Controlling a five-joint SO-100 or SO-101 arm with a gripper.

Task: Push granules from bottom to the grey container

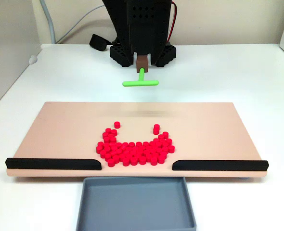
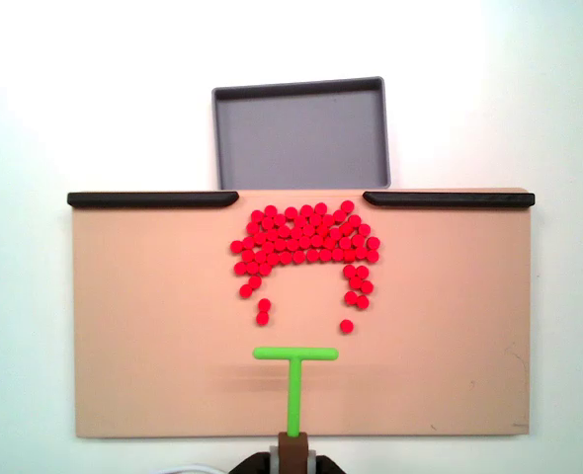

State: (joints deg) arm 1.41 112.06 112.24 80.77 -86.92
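Granules (image 2: pixel 306 242): small bright-red cylindrical pellets

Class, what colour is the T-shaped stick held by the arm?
Bright green. The T-shaped stick shows best in a fixed view looking straight down on the board.

gap between 2 black strips (image 2: pixel 153 198) open | granules (image 2: pixel 306 240) crowd it | board (image 2: pixel 143 326) sides bare
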